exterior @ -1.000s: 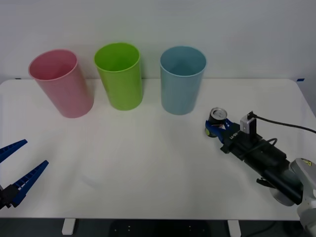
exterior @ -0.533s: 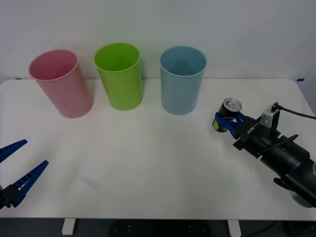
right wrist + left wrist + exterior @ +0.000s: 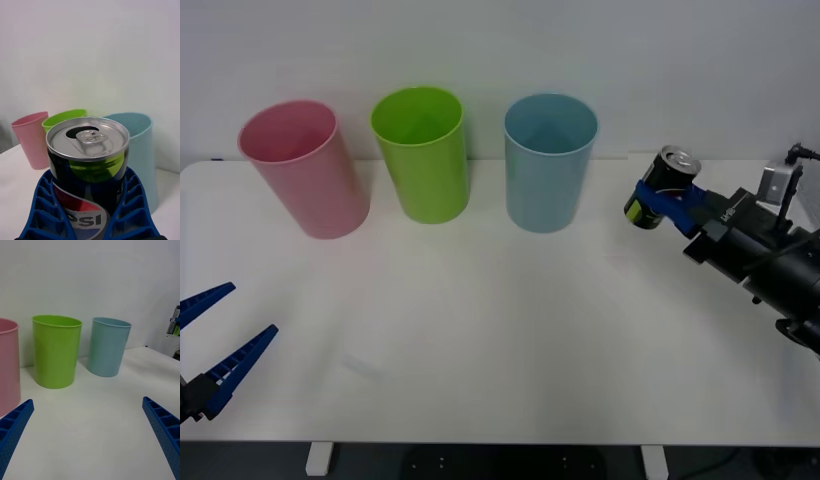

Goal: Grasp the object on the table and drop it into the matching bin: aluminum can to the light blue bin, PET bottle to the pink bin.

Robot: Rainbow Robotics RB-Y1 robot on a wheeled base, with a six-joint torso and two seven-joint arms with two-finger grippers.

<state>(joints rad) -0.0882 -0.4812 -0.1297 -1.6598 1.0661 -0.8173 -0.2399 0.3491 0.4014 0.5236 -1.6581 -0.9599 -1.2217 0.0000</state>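
Observation:
My right gripper (image 3: 662,197) is shut on the small black aluminum can (image 3: 661,188) and holds it lifted off the table (image 3: 500,330), to the right of the light blue bin (image 3: 549,160). Up close, the can (image 3: 88,168) sits between the blue ribbed fingers (image 3: 133,210), silver top up, with the light blue bin (image 3: 144,150) just behind it. The pink bin (image 3: 304,167) stands at the far left of the row. Low at the left edge, my left gripper (image 3: 210,345) rests open, its fingers (image 3: 163,431) spread wide over bare table.
A lime green bin (image 3: 421,152) stands between the pink and light blue bins. All three are upright along the back of the table by the white wall.
My right gripper has lifted the can off the table and carried it up and to the right, away from the front. The left arm has not moved.

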